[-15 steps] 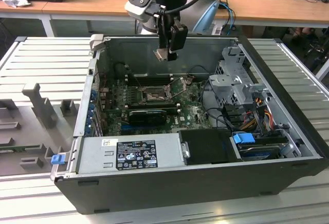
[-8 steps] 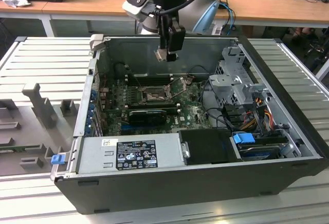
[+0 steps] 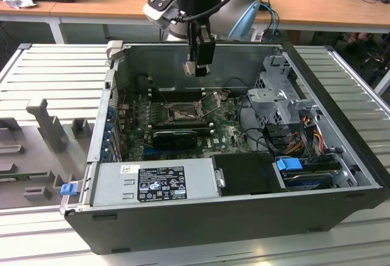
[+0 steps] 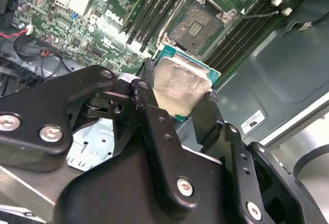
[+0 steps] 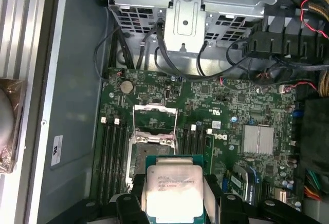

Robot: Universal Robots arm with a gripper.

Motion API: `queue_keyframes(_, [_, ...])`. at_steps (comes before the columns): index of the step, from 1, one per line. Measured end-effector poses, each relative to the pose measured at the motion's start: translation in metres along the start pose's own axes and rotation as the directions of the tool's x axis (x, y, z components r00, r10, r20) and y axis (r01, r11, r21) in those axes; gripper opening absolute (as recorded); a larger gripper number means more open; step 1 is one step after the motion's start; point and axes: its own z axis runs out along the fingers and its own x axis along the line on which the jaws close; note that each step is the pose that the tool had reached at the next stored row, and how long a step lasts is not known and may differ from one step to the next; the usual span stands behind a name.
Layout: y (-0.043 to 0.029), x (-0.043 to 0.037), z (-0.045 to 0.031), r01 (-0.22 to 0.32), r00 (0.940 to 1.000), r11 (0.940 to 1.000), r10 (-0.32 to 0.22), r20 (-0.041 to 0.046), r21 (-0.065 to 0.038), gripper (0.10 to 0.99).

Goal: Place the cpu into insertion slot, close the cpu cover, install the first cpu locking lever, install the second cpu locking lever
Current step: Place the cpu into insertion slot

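The black two-fingered gripper point(image 4: 181, 86) is clamped on opposite edges of the thin, pale beige-silver square cpu point(image 5: 172, 190). It hangs at the exterior view's upper centre. The dark, silver-rimmed square insertion slot point(image 3: 183, 115) lies lower, slightly toward that view's left, apart.

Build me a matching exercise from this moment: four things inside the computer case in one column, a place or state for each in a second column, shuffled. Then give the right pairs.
Things
1. cpu
2. insertion slot
3. cpu cover
4. heat sink

Places and states
A. swung up, open
B. silvery fins, sitting on the green motherboard
C. held by the gripper, up off the board
D. uncovered, nothing seated in it

Pairs: 1-C, 2-D, 3-A, 4-B
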Motion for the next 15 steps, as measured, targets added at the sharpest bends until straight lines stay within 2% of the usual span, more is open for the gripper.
queue_keyframes(3, [-0.0002, 0.0002, 0.0031, -0.002, 1.0000, 1.0000, 0.002, -0.0002, 0.006, 0.529])
queue_keyframes(11, [-0.0008, 0.0004, 0.0077, -0.016, 0.9999, 0.9998, 0.016, 0.0015, 0.006, 0.529])
queue_keyframes(15, [-0.0014, 0.0006, 0.0138, -0.073, 0.9973, 0.9973, 0.073, 0.0057, 0.005, 0.529])
